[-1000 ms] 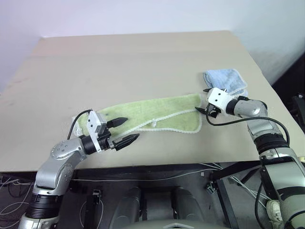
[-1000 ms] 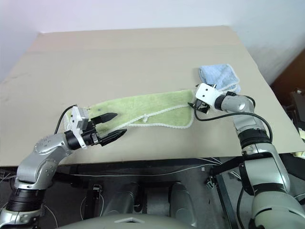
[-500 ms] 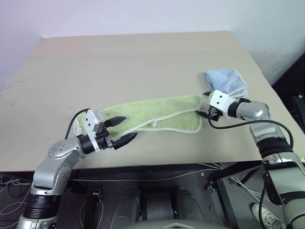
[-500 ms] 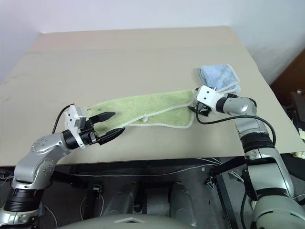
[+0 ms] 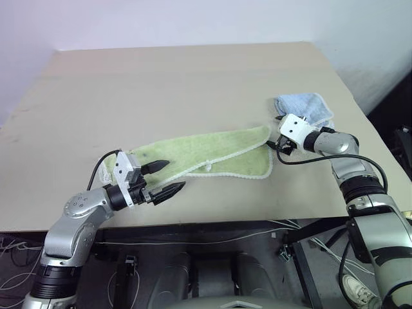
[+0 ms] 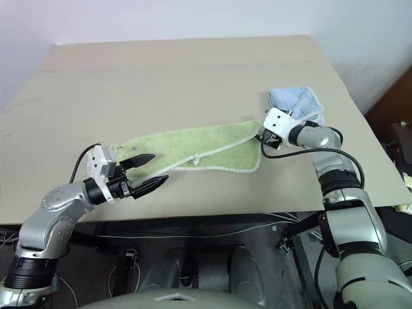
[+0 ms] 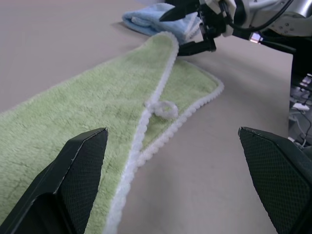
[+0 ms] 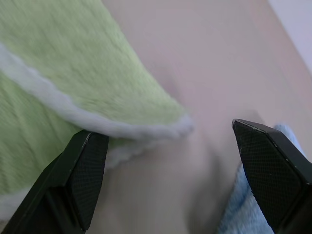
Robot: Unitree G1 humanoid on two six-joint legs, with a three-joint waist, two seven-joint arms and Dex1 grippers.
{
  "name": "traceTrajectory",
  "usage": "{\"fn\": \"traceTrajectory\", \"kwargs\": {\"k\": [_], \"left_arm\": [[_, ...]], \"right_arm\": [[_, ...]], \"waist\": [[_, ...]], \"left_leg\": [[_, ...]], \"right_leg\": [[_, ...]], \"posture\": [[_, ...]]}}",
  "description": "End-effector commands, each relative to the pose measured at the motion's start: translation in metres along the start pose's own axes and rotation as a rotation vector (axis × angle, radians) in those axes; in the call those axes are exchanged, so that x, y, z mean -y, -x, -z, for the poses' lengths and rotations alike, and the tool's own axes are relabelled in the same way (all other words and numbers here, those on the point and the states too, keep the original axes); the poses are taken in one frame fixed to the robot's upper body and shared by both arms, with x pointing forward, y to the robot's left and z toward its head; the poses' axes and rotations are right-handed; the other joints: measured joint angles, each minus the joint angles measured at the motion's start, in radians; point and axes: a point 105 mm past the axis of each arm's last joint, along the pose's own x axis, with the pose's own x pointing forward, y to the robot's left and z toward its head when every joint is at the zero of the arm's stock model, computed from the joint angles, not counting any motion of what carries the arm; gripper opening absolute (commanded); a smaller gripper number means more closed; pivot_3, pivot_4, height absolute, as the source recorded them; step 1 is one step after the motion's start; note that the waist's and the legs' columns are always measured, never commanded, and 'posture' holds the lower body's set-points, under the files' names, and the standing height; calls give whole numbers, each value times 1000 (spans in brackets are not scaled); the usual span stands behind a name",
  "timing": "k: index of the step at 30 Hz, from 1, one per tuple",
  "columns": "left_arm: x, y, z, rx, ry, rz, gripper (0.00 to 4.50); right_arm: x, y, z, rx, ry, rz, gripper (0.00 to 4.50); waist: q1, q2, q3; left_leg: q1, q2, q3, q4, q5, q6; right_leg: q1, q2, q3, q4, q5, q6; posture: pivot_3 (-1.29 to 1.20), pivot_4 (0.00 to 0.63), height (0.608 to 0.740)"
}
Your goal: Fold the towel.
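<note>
Towel folded lengthwise, both tools wide open, nothing held.
Towel (image 5: 206,154) lies flat near counter's (image 5: 180,84) front edge; left tool (image 5: 163,178) over its left end, right tool (image 5: 275,138) at its right corner, beside blue cloth (image 5: 308,107).

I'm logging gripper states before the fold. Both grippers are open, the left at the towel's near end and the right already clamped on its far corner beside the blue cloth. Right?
Not quite. The right gripper is not clamped: the right wrist view shows its jaws spread wide, the towel corner between them, ungripped. The rest stands: the left gripper is open, and the blue cloth lies beside that corner.
</note>
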Motion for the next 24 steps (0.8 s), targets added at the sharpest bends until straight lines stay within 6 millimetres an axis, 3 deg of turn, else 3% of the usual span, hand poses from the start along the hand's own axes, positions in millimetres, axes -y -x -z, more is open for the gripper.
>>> {"fn": "traceTrajectory", "kwargs": {"k": [1,5,15,22,24], "left_arm": [[3,1,-13,30,-54,2,4500],[5,-1,-15,32,-55,0,4500],[4,0,-21,25,-67,-12,4500],[-8,11,-23,17,-91,-81,4500],[-9,15,-23,21,-88,-104,4500]], "right_arm": [[10,1,-19,74,10,15,4207],[5,0,-13,57,9,-17,3330],[13,-4,-17,79,-34,-5,15],[33,10,-61,244,-88,1,15],[41,13,-84,319,-135,10,15]], "waist": [[1,0,0],[3,0,0],[-1,0,0],[0,1,1],[0,1,1]], "left_leg": [[0,0,0,0,0,0],[0,0,0,0,0,0],[0,0,0,0,0,0],[0,0,0,0,0,0],[0,1,0,-1,0,0]], "right_leg": [[0,0,0,0,0,0],[0,0,0,0,0,0],[0,0,0,0,0,0],[0,0,0,0,0,0],[0,0,0,0,0,0]], "posture": [[0,150,740],[0,150,740],[0,150,740],[0,150,740],[0,150,740]]}}
